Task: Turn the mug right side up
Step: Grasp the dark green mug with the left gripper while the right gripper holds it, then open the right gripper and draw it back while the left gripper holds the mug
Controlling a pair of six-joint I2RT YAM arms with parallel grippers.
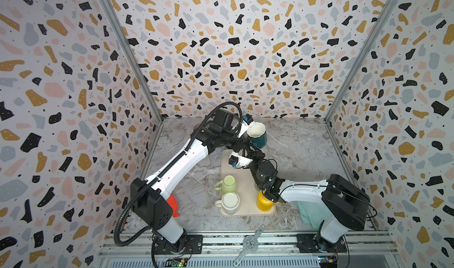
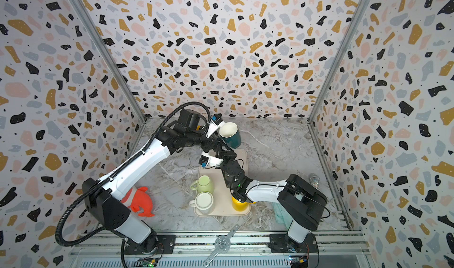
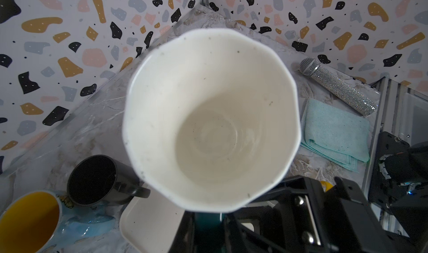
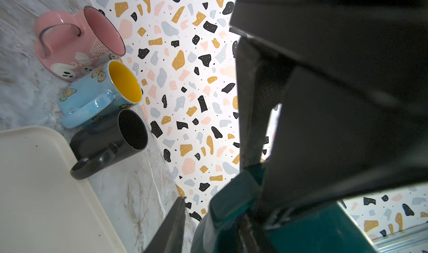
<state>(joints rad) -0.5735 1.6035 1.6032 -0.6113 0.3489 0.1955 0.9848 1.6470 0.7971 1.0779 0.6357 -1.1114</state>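
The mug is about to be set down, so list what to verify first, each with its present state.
1. Teal mug mouth up: ok, its white inside shows in both top views.
2. Mug empty: ok, nothing inside in the left wrist view.
3. Left claw gripping it: ok, a teal part of it sits between its jaws.
4. Right claw clear of the mug: cannot tell, one finger stands off it, the other is hidden.
5. Bare table beside the black mug: ok.
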